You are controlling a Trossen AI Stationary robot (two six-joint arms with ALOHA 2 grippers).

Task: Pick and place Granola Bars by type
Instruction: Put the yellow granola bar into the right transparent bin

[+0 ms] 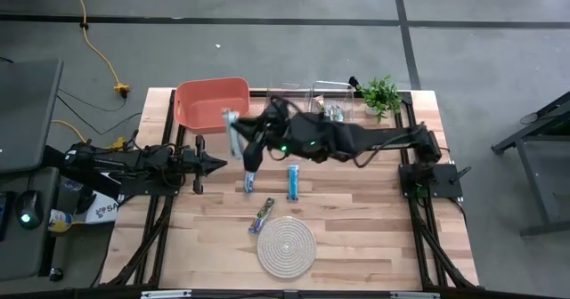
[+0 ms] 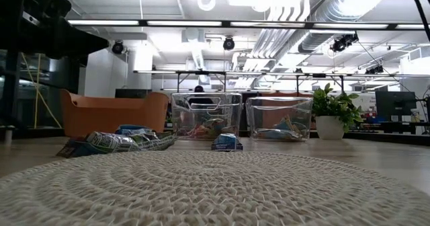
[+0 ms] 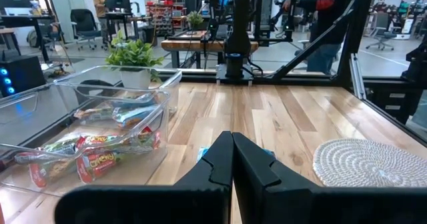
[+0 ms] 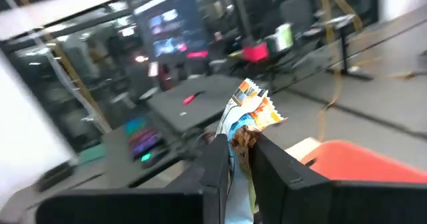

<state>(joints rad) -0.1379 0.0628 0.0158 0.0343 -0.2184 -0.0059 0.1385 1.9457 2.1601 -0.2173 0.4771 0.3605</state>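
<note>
Wooden planks make the table, which stands on a grey floor; behind it the low view shows an open hall with white ducts and lamps on the ceiling. An orange bin, two clear boxes and a small green plant stand along the far edge, and a round rope mat lies at the near edge.

The right gripper is above the table next to the orange bin, and its fingers are pressed narrow on one granola bar with a blue and orange wrapper; only the right wrist view shows this grip closely. The left gripper rests at the left side, fingers fully together and holding nothing.

Three more bars lie on the wood between the arms and the mat. The left wrist view shows red-wrapped bars inside a clear box, which the high view hides.
</note>
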